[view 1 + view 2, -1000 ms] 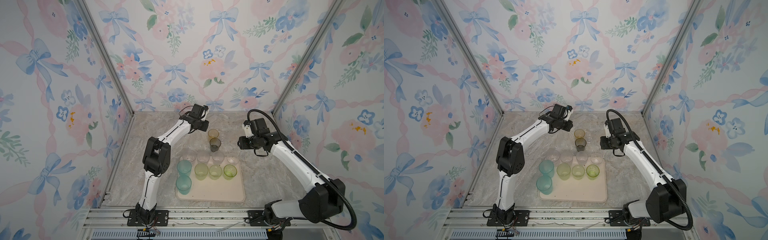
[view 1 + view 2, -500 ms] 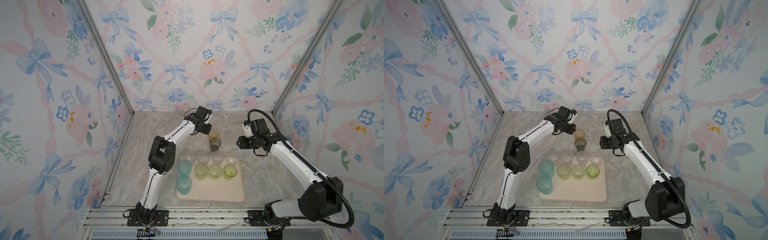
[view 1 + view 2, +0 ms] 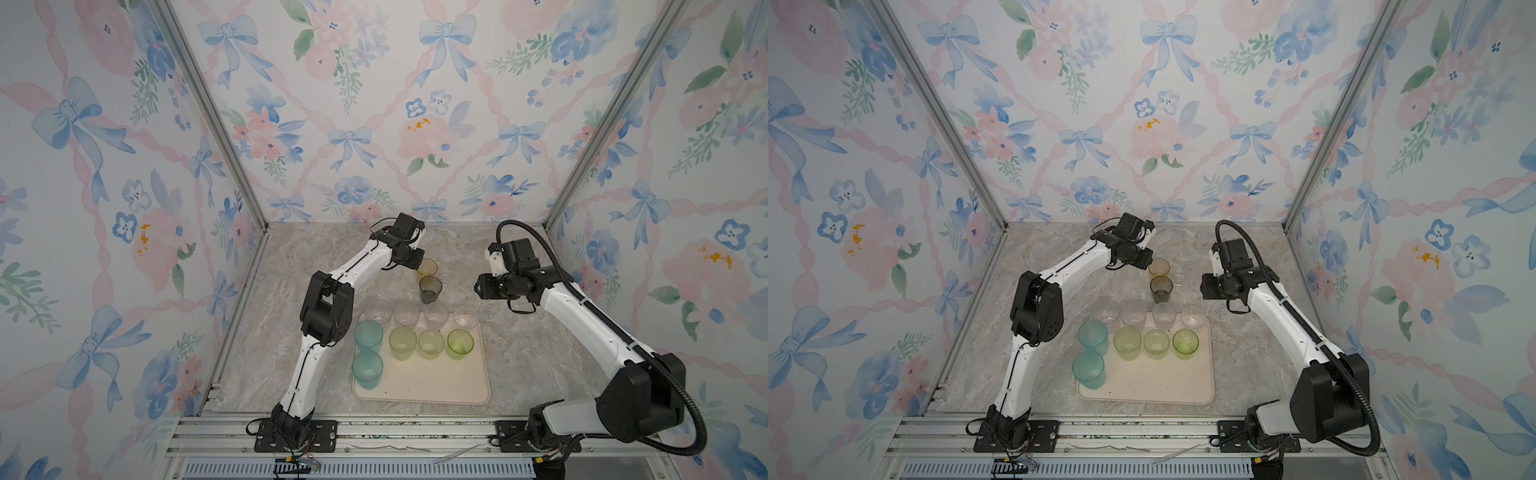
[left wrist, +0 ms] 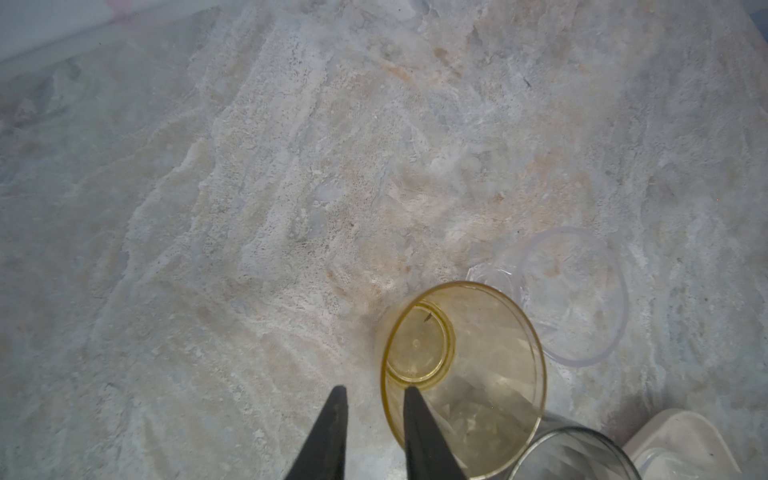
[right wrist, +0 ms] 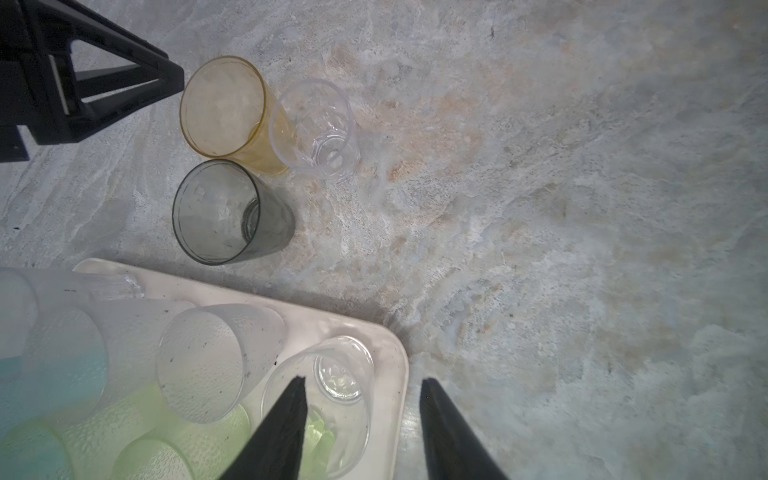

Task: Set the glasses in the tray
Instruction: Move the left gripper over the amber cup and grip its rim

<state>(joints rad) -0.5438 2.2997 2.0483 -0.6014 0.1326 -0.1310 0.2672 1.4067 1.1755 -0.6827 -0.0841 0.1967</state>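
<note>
An amber glass (image 3: 427, 267) (image 4: 461, 374), a smoky grey glass (image 3: 430, 289) (image 5: 220, 212) and a clear glass (image 5: 316, 129) (image 4: 577, 295) stand close together on the table behind the tray (image 3: 436, 386). My left gripper (image 4: 375, 390) is open by a narrow gap at the amber glass's rim. One finger is outside the wall, the other over the mouth. My right gripper (image 5: 361, 382) hangs open above the tray's far right corner (image 5: 390, 345), over a clear glass (image 5: 332, 382) standing there. Two teal (image 3: 368, 334), pale green (image 3: 402, 340), bright green (image 3: 460, 343) and several clear glasses stand in the tray.
The marble tabletop (image 3: 519, 340) is boxed in by flowered walls on three sides, with metal posts (image 3: 565, 199) in the back corners. An aluminium rail (image 3: 374, 432) carrying both arm bases runs along the front edge.
My left gripper has come down a little to the amber glass's rim. The right arm and all glasses have stayed still.
</note>
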